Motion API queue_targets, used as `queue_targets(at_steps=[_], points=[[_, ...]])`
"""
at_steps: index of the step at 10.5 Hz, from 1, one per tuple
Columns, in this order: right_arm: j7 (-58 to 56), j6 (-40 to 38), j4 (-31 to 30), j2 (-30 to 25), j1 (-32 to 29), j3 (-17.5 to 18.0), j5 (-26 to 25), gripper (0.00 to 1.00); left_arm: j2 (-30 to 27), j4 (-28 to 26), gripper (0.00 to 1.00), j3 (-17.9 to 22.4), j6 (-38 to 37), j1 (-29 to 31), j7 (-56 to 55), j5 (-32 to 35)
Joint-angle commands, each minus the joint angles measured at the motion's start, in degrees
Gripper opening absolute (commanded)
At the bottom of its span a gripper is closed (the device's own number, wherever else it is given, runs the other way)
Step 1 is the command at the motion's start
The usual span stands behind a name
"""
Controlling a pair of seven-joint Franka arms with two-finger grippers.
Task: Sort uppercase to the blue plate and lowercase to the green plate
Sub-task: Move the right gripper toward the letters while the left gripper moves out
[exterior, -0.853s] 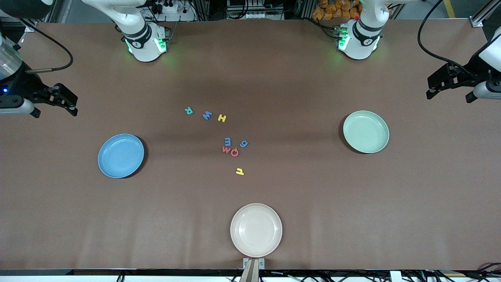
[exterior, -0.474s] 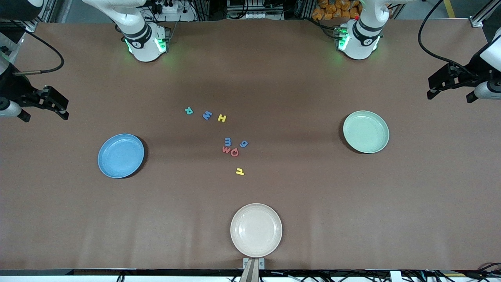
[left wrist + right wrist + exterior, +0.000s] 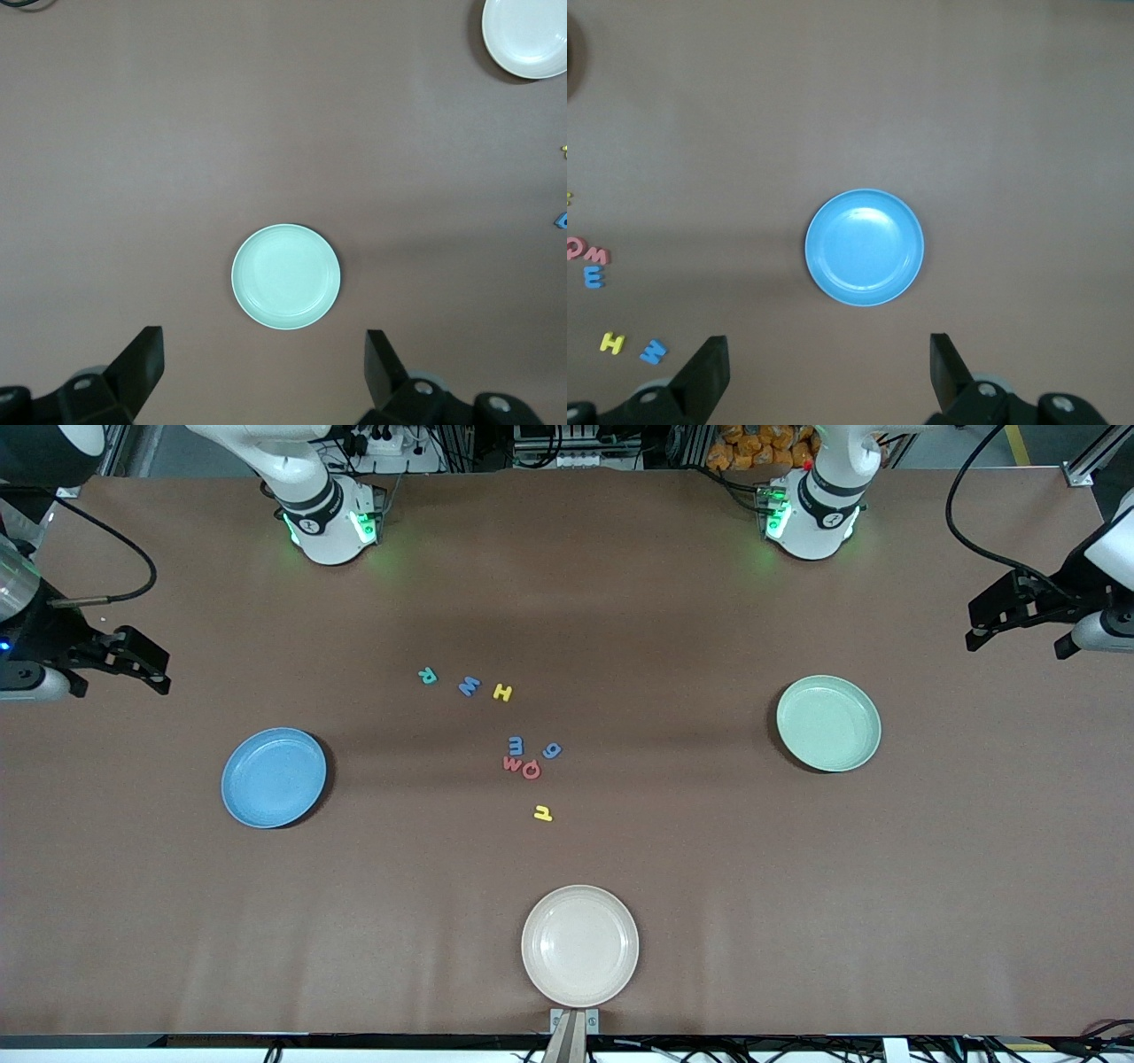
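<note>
Mid-table lie the uppercase letters: teal R [image 3: 427,676], blue W [image 3: 469,685] and yellow H [image 3: 502,692] in a row, with red Q [image 3: 531,770] nearer the front camera. The lowercase blue m [image 3: 516,745], blue g [image 3: 552,750] and red w [image 3: 512,763] cluster by the Q; yellow h [image 3: 543,812] lies nearer still. The blue plate [image 3: 274,778] and green plate [image 3: 828,723] hold nothing. My right gripper [image 3: 162,673] hangs open over the table's right-arm end, looking down on the blue plate [image 3: 865,247]. My left gripper [image 3: 1017,642] waits open over the left-arm end, above the green plate [image 3: 285,276].
A cream-white plate [image 3: 579,945] with nothing in it sits near the table's front edge, nearer the front camera than the letters. Both arm bases stand along the table's top edge. Black cables trail near each gripper at the table's ends.
The right gripper drifted a little toward the table's end and then back, ending slightly shifted. The left arm, the letters and the plates have not moved.
</note>
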Motion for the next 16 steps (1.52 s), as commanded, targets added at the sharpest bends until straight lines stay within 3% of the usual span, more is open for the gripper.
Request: queue_targets(at_steps=[1,5,8,10,16], points=[[3.7,2.0,-2.5,-0.1,0.2,3.6,0.3,1.0,0.5,0.4,1.0,-0.1,-0.3,0.3,0.0,-0.9],[13.7,4.3,-8.2,-0.8,0.2,12.3,-1.9,1.0,2.2,-0.1,1.0,-0.1,-0.3,0.8,0.0,-0.9],[16.7,6.8,-12.0,-1.1,0.2,15.3,-2.2,1.0,6.7,-0.1,1.0,0.2,-0.2,1.6,0.0,-0.9],[18.3,9.3,-14.9,-1.1,0.6,16.3,-2.2,1.0,9.2,-0.1,1.0,0.3,0.9,1.6,-0.4,-0.2],[24.3,30.9,-32.0,2.9,6.7,16.4,-2.2,1.0,16.8,-0.1,1.0,0.2,7.0,3.8,-0.4,-0.3]])
